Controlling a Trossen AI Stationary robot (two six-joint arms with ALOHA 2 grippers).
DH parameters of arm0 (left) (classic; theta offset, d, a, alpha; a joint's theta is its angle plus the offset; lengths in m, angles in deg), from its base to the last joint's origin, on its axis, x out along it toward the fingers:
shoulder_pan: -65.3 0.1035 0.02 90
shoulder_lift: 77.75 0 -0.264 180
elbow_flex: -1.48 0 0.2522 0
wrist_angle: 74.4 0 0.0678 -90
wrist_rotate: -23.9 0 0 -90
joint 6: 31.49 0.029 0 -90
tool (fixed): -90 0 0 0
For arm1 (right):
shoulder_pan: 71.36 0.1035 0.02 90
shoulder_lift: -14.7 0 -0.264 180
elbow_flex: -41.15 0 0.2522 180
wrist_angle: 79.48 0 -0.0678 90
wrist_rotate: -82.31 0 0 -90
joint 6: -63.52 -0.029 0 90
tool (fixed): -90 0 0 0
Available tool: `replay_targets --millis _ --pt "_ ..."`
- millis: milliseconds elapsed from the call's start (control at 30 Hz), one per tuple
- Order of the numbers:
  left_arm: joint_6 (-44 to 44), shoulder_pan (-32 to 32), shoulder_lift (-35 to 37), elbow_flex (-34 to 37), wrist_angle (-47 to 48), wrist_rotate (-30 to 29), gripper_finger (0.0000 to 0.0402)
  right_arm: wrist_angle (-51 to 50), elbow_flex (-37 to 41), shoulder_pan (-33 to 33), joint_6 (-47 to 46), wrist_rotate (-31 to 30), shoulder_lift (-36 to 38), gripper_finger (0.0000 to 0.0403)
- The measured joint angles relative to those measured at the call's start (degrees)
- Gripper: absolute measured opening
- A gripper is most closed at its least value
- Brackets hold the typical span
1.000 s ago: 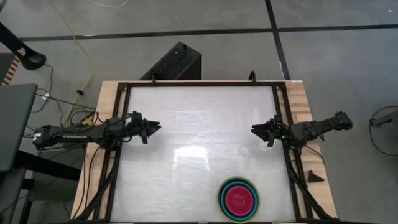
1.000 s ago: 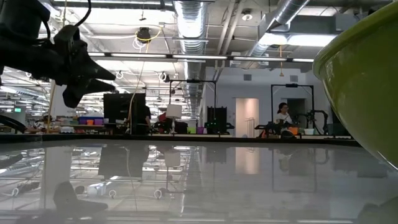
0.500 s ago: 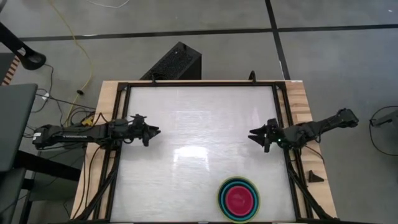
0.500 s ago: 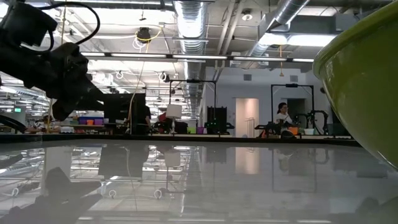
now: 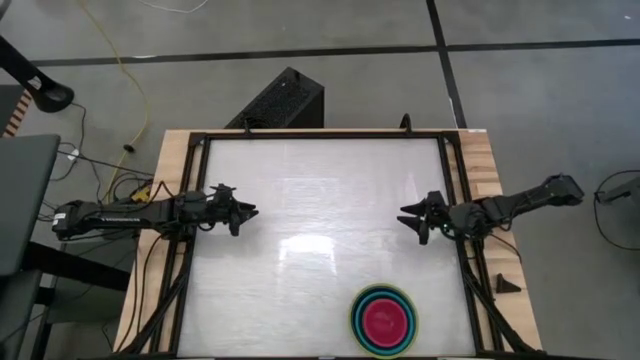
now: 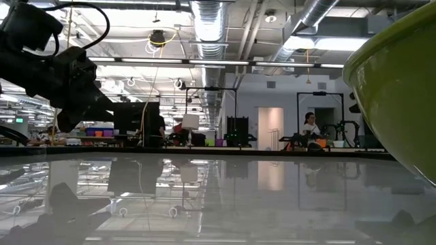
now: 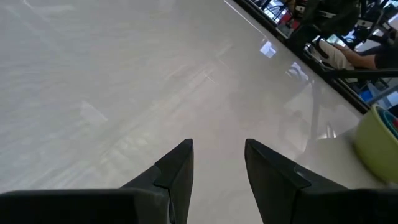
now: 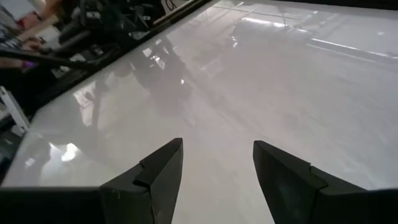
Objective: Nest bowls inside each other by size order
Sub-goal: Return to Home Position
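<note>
The bowls (image 5: 383, 320) stand nested as one stack near the table's near edge, right of centre: the magenta-pink one in the middle, teal, light blue and lime rings around it, the olive-green one outermost. The stack's olive-green wall (image 6: 398, 88) fills the low view's right side, and its edge shows in the left wrist view (image 7: 380, 142). My left gripper (image 5: 248, 213) is open and empty at the table's left side. My right gripper (image 5: 405, 217) is open and empty at the table's right side. Both are far from the stack.
The white tabletop (image 5: 320, 190) lies inside a black frame (image 5: 448, 180). A small black wedge (image 5: 507, 284) lies on the wooden border at the right. A black box (image 5: 280, 100) stands on the floor beyond the far edge. People show in the room behind (image 6: 310, 126).
My right gripper has moved a little toward the table's near edge and slightly inward from the right edge. My left gripper has sunk lower in the low view and shifted slightly. The bowl stack has stayed in place.
</note>
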Motion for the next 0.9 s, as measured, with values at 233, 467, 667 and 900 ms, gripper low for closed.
replay_targets --millis 233,467,667,900 --pt "-1.1 0.0 0.0 0.0 0.0 0.0 0.0132 0.0 0.0 -0.6 0.9 0.3 -0.2 0.0230" --pt "-0.9 0.0 0.0 0.0 0.0 0.0 0.0133 0.0 0.0 -0.6 0.9 0.6 -0.1 0.0230" --pt "-0.9 0.0 0.0 0.0 0.1 0.0 0.0133 0.1 0.0 -0.6 0.9 0.6 -0.1 0.0230" --pt "-0.9 0.0 0.0 0.0 0.1 0.0 0.0133 0.1 0.0 -0.6 0.9 0.6 -0.1 0.0230"
